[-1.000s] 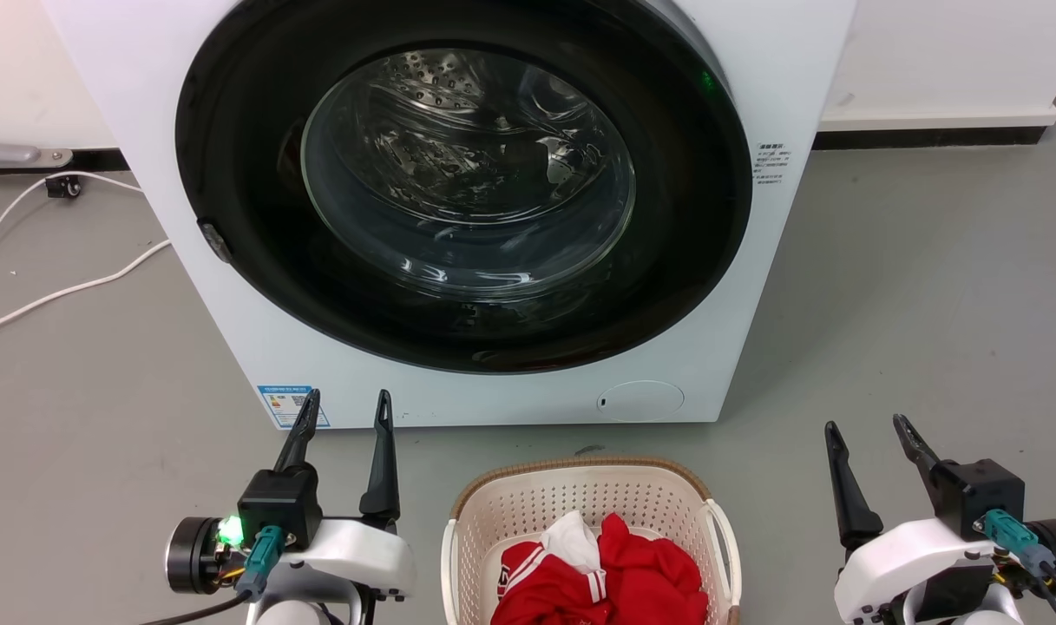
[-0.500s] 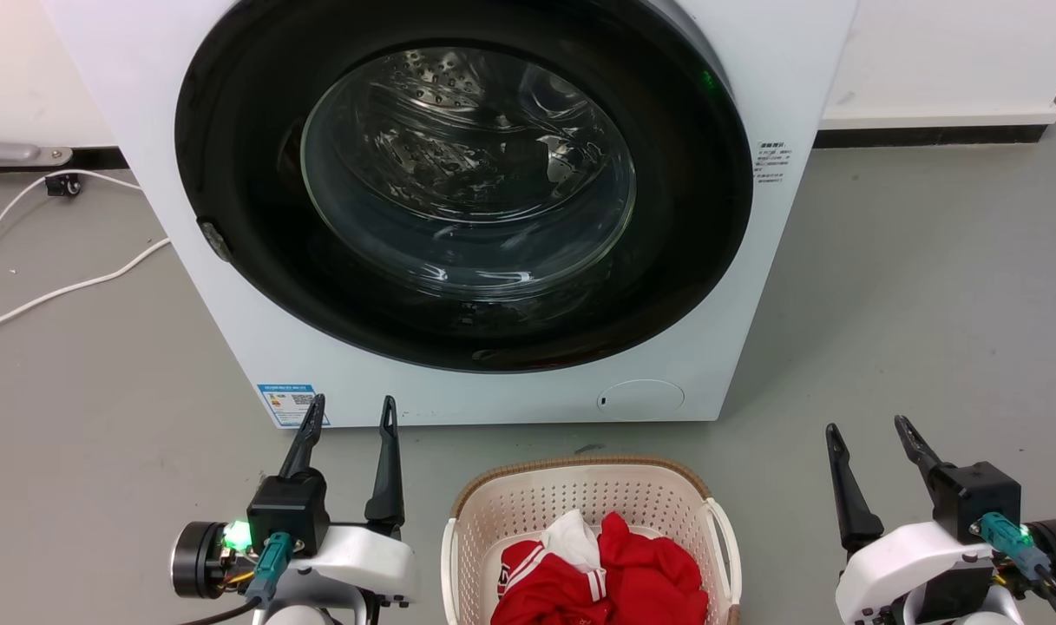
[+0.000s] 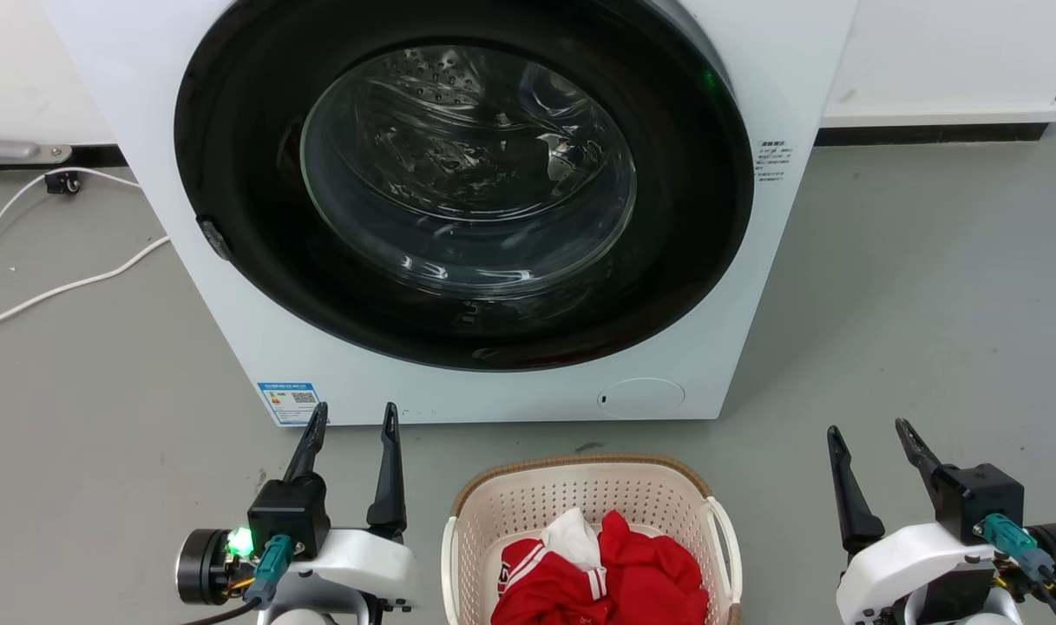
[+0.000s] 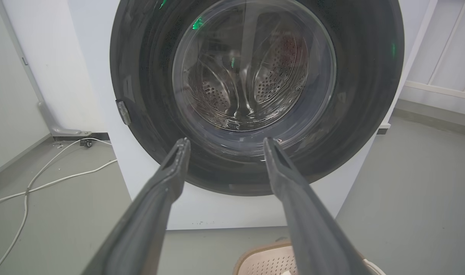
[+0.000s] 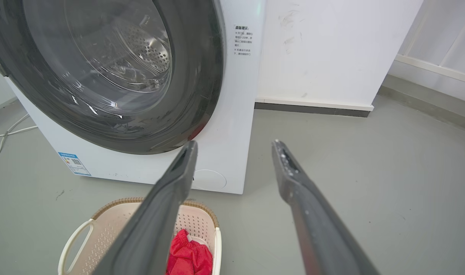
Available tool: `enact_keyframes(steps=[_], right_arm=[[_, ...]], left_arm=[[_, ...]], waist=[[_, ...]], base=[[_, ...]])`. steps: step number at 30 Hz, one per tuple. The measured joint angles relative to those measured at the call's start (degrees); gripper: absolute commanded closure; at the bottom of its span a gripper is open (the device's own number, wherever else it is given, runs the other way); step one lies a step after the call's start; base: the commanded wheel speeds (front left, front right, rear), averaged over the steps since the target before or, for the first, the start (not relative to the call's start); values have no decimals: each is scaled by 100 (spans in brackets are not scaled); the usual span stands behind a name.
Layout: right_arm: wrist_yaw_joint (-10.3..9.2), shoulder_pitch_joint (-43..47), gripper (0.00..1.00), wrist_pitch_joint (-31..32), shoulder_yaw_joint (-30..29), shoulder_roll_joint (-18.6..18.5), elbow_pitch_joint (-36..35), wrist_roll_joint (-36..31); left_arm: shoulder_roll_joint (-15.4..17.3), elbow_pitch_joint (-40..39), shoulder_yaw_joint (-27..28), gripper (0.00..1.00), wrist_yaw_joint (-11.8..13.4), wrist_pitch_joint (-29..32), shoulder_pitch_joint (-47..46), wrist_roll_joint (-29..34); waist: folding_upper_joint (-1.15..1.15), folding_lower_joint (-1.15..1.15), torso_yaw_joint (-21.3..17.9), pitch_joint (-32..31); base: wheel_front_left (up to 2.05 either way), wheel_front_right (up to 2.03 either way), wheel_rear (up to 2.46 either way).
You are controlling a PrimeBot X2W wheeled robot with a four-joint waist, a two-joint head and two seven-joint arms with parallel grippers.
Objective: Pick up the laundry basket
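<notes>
You'll find the laundry basket point(image 3: 528, 508) on the grey floor point(image 3: 909, 304) just in front of the washer point(image 3: 232, 330), with red clothes point(image 3: 649, 564) inside. Your left gripper point(image 3: 355, 410) and right gripper point(image 3: 868, 429) flank it, clear of its white handles, both with jaws spread.

right gripper point(image 5: 234, 143): jaws spread apart, above the floor point(image 5: 350, 172) | laundry basket point(image 5: 102, 229): on the floor at lower left, partly hidden by one jaw, near the washer point(image 5: 232, 126) | red garment point(image 5: 188, 256): inside the basket | washer door point(image 5: 114, 61): closed | white cable point(image 5: 7, 133): on the floor, far left
</notes>
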Motion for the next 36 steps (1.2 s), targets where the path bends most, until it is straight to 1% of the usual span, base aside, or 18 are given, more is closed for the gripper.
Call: enact_keyframes(steps=[7, 13, 24, 28, 32, 36], right_arm=[[0, -38, 0, 20, -16, 0, 89, 46], [0, -211, 0, 146, -135, 1, 232, 100], [0, -858, 0, 315, -182, -3, 845, 194], [0, -1113, 0, 426, -141, -114, 1169, 245], [0, -1428, 0, 558, -16, -254, 1510, 396], [0, -1759, 0, 759, 163, -396, 1919, 584]], left_arm=[[-9, 279, -12, 0, -16, -14, -55, -44], [-21, 673, -91, 0, 31, -14, -308, -112], [-32, 1644, -325, 0, 196, -14, -1233, -469], [-34, 2085, -422, 0, 230, -13, -1513, -687], [-34, 2624, -444, 0, 169, 47, -1853, -881], [-36, 3138, -509, 0, 81, 232, -2176, -1091]], waist=[[0, 0, 11, 112], [0, 0, 14, 412], [0, 1, 9, 1406], [0, 1, 21, 1780], [0, 1, 31, 2130], [0, 1, 38, 2449]], base=[[0, 0, 0], [0, 0, 0], [0, 0, 0], [0, 0, 0], [0, 0, 0], [0, 0, 0]])
